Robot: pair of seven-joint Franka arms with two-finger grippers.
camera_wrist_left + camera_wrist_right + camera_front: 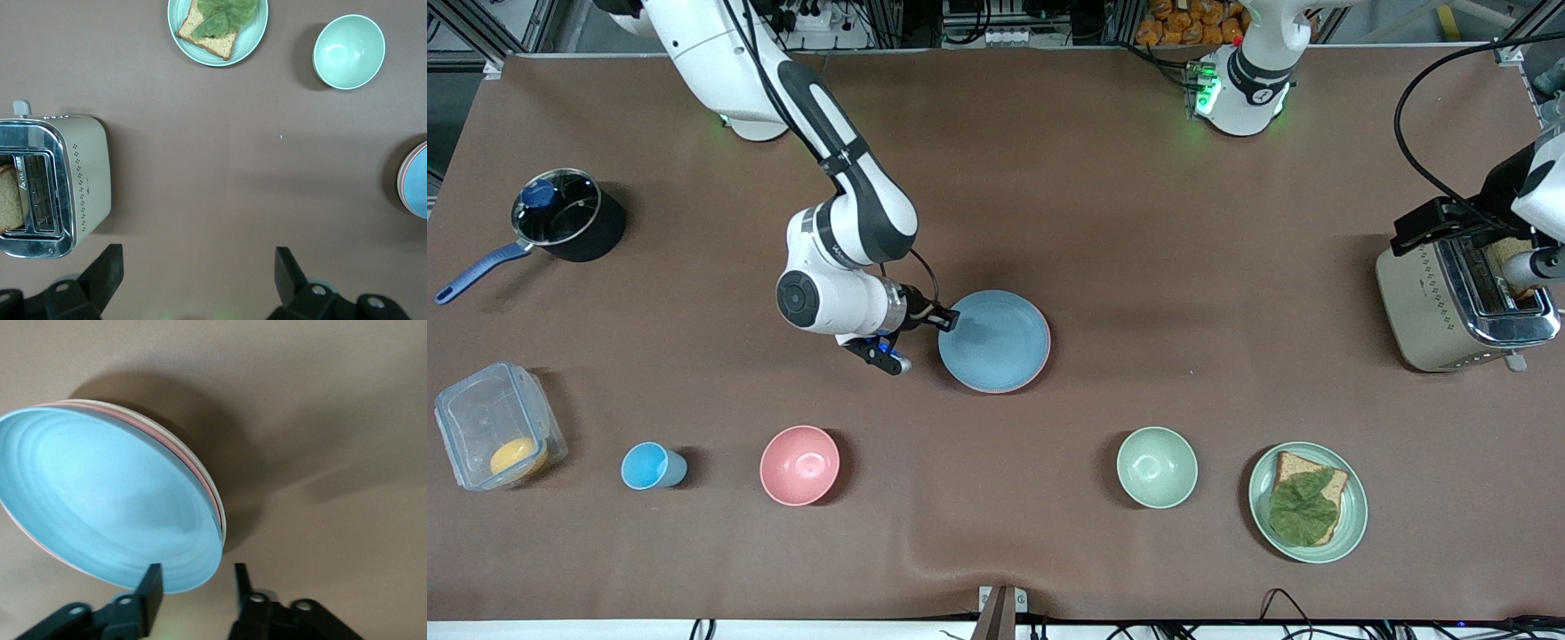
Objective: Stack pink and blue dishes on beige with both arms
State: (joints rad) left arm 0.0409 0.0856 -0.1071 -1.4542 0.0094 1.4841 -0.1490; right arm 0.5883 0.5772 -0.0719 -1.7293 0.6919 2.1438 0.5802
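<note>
The light blue plate [996, 342] lies on top of a stack in the middle of the table. Under it the pink plate's rim [175, 450] shows, and under that the beige plate's pale rim [215, 492]. My right gripper [197, 572] is at the stack's edge on the right arm's side, low over the table [945, 322]. Its jaws are open: one finger overlaps the blue rim, the other stands beside it, and neither grips anything. My left gripper [198, 259] hangs open and empty by the toaster [57, 187]. The stack's edge [417, 180] also shows in the left wrist view.
The toaster [1463, 302] with bread stands at the left arm's end. Nearer the front camera stand a green bowl [1157, 467], a green plate with bread and lettuce [1307, 502], a pink bowl [800, 465], a blue cup [649, 467] and a clear box [498, 436]. A pot [565, 218] is at the right arm's end.
</note>
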